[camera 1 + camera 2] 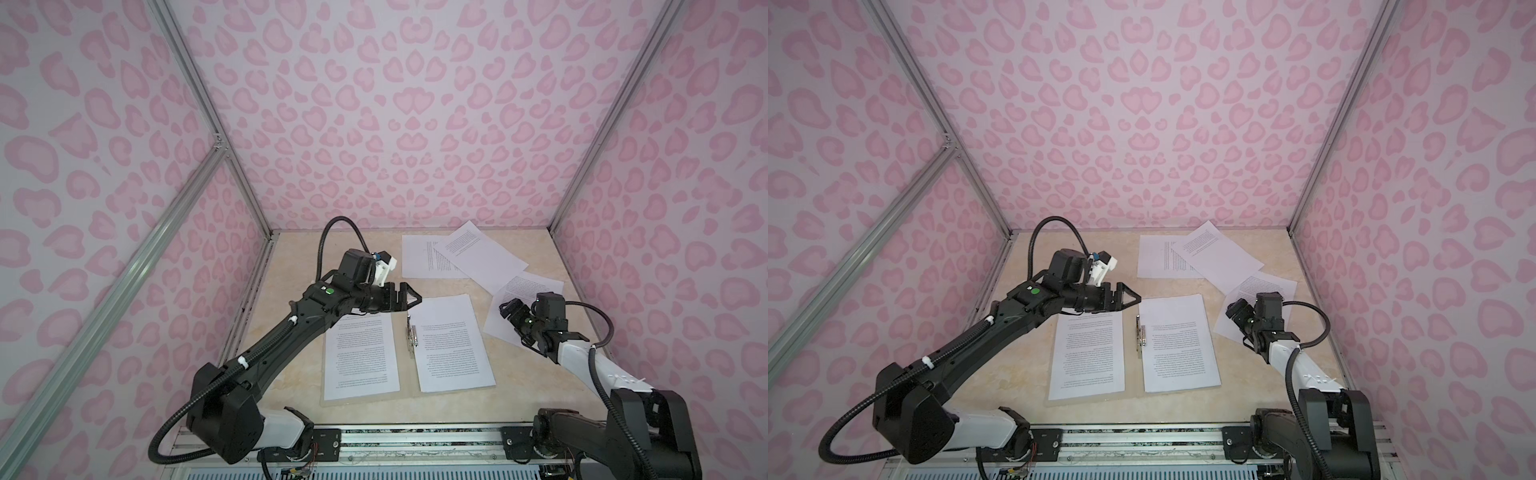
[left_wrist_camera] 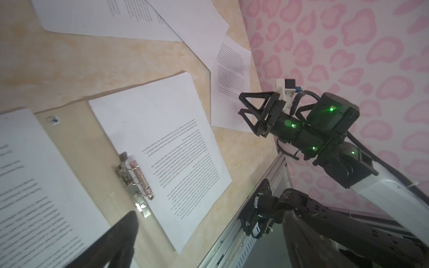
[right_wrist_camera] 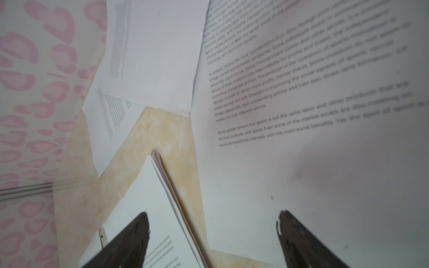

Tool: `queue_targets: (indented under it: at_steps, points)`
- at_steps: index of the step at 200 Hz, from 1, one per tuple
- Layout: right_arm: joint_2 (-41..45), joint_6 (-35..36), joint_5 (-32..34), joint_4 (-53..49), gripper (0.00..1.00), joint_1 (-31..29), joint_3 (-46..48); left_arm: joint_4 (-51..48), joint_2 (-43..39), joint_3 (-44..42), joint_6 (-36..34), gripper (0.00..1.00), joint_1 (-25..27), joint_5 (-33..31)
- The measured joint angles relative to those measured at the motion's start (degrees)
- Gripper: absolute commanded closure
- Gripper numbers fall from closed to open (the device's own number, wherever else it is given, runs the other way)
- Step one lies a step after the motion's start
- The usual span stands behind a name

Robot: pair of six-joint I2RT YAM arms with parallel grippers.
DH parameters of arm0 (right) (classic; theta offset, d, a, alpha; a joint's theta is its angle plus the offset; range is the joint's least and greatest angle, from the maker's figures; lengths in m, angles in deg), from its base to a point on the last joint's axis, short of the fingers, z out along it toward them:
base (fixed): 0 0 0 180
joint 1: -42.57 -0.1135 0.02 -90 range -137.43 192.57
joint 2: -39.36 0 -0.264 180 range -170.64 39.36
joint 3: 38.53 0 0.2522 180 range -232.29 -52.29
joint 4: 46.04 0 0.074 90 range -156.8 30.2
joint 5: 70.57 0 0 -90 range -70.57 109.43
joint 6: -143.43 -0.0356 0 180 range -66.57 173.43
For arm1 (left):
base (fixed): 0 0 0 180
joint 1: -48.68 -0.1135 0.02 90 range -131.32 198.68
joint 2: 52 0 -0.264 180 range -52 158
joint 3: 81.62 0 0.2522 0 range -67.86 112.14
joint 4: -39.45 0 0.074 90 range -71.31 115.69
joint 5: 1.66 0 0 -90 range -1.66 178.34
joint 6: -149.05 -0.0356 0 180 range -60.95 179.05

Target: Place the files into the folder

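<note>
The folder (image 1: 409, 374) lies open and flat at mid-table, with a metal clip (image 1: 411, 334) on its spine. A printed sheet rests on its left half (image 1: 359, 357) and another on its right half (image 1: 453, 345). Three more files lie loose at the back right (image 1: 424, 257) (image 1: 478, 253) (image 1: 523, 291). My left gripper (image 1: 411, 297) (image 1: 1131, 297) hovers open and empty over the folder's far end. My right gripper (image 1: 509, 307) (image 3: 212, 220) stands open just above the nearest loose sheet (image 3: 301, 139), beside the folder's right edge (image 3: 176, 197). Nothing is between its fingers.
Pink patterned walls with aluminium posts close in the beige table (image 1: 291, 291) on three sides. A metal rail (image 1: 415, 436) carrying both arm bases runs along the front edge. The loose sheets overlap each other near the right wall.
</note>
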Motion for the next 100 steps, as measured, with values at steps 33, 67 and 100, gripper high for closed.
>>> queue_targets:
  at_steps: [33,67,100]
  points:
    - [-7.6,4.8,0.9,2.3,0.13,7.8,-7.6,2.0,16.6,12.0,0.2,0.0,9.6,0.2]
    - [-23.2,8.2,2.6,4.4,0.14,11.2,-20.7,1.5,35.8,29.7,-0.5,0.0,15.9,0.9]
    - [-32.3,8.1,4.1,5.7,0.14,14.7,-26.4,1.4,51.0,45.3,-1.1,0.01,17.6,1.9]
